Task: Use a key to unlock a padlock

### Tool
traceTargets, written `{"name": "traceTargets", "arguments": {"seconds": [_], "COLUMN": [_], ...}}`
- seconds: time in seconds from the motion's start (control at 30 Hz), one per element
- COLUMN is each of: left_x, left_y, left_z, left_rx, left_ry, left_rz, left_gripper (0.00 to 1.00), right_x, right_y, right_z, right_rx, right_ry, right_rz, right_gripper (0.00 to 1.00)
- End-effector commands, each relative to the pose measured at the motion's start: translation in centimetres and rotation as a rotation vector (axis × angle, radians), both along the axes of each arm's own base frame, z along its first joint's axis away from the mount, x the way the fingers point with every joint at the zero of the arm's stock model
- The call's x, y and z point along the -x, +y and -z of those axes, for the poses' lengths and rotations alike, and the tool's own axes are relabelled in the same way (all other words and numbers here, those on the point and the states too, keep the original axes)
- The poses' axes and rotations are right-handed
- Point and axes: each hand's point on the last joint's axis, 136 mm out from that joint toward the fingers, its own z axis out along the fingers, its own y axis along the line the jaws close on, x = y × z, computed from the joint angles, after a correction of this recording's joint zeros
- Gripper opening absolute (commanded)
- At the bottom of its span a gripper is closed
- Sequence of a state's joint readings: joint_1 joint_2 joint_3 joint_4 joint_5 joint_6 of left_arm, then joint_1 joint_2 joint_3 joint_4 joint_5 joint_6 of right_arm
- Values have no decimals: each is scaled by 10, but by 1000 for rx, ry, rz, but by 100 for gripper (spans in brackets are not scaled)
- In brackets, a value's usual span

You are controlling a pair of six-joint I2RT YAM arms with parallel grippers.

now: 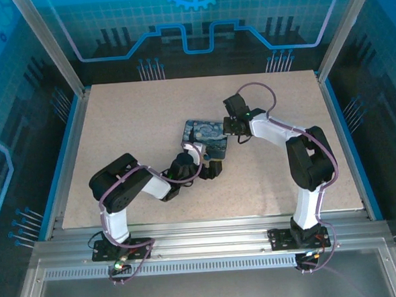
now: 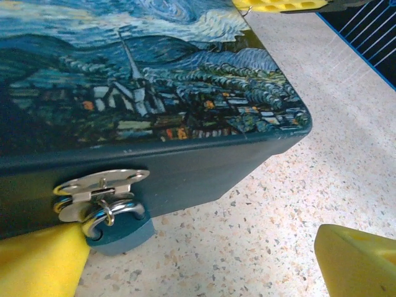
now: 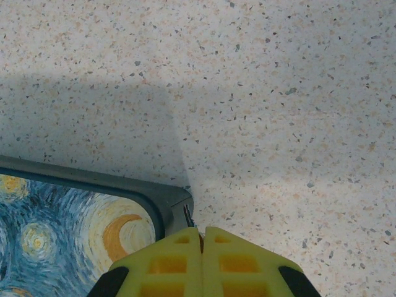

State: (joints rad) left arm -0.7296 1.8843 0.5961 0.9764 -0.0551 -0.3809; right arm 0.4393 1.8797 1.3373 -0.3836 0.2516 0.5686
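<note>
Speckled tabletop (image 1: pixel 116 126) carries the painted tin (image 1: pixel 204 140) near its middle. Your left gripper (image 2: pixel 198 257) stands with its fingers wide apart at the tin's front wall, one pad right beside the padlock (image 2: pixel 122 232) hanging from the hasp (image 2: pixel 99 185). Your right gripper (image 3: pixel 201 241) is pinched together on the key (image 3: pixel 187 216), whose dark tip pokes out by the tin's corner. Judge that key thin, stiff and slippery. Steady the loose-hanging padlock by its body.
</note>
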Motion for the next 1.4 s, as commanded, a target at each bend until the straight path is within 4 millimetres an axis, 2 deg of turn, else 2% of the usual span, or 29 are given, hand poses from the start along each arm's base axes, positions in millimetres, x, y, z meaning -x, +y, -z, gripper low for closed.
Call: {"name": "traceTargets", "arguments": {"seconds": [0.0,0.1,0.23,0.37,0.7,0.93,1.03,1.1,1.13,1.37], "left_x": [4,12,11,8,12,15,14,12,11,11], "left_y": [-20,-22,-16,-12,-17,-23,-21,-17,-16,-6], "left_z": [-29,-40,-44,-40,-24,-12,-11,-10,-10,-11], "left_rx": [82,168,208,224,256,278,278,264,260,259], "left_ry": [-94,-70,-36,3,99,160,162,157,151,136], "left_rz": [113,177,181,164,176,193,177,148,142,102], "left_gripper": [90,86,79,75,72,61,63,72,73,65], "right_x": [6,6,6,7,8,9,10,10,10,12], "right_y": [17,16,16,16,18,20,21,21,22,20], "right_z": [0,-1,-2,-3,-7,-5,-5,-4,-5,-6], "right_rx": [-32,-29,-31,-36,-38,-49,-49,-49,-51,-54], "right_ry": [14,13,8,7,2,8,8,10,8,3], "right_rz": [-38,-40,-40,-37,-45,-44,-46,-44,-45,-38], "right_gripper": [0,0,0,0,0,0,0,0,0,0]}}
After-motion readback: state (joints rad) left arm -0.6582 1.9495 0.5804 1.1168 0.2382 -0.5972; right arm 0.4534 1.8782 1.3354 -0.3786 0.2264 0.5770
